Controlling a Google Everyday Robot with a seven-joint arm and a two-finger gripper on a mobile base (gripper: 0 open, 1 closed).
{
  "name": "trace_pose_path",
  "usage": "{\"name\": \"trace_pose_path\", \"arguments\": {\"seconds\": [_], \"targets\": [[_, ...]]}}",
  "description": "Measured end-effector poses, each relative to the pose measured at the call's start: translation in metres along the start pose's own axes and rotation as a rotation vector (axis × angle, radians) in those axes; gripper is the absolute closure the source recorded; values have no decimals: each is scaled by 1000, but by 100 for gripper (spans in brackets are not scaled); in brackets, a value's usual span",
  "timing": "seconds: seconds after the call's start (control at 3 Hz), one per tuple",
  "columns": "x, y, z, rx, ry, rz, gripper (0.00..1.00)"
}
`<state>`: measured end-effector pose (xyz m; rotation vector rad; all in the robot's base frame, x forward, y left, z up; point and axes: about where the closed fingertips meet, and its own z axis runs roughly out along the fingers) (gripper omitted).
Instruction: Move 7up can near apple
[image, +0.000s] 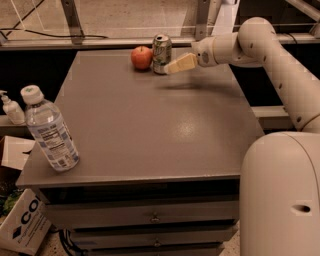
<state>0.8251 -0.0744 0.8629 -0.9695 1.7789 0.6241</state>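
The 7up can (161, 51), silver with a green label, stands upright at the far edge of the table, right beside the red-orange apple (142, 57) and almost touching it. My gripper (169, 67) is just right of the can, low over the table. Its cream finger (181, 63) points left at the can's base. The jaws are open and hold nothing. The can stands free on the table.
A clear plastic water bottle (50, 132) stands at the table's near left corner. The grey table (150, 130) sits on a drawer cabinet. A soap dispenser (11, 107) and a cardboard box (22, 225) are off the left side. My arm (280, 65) runs along the right edge.
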Motion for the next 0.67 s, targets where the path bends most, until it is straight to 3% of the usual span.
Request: {"name": "trace_pose_path", "arguments": {"seconds": [0.67], "targets": [[20, -5, -80, 89, -63, 10, 0]]}}
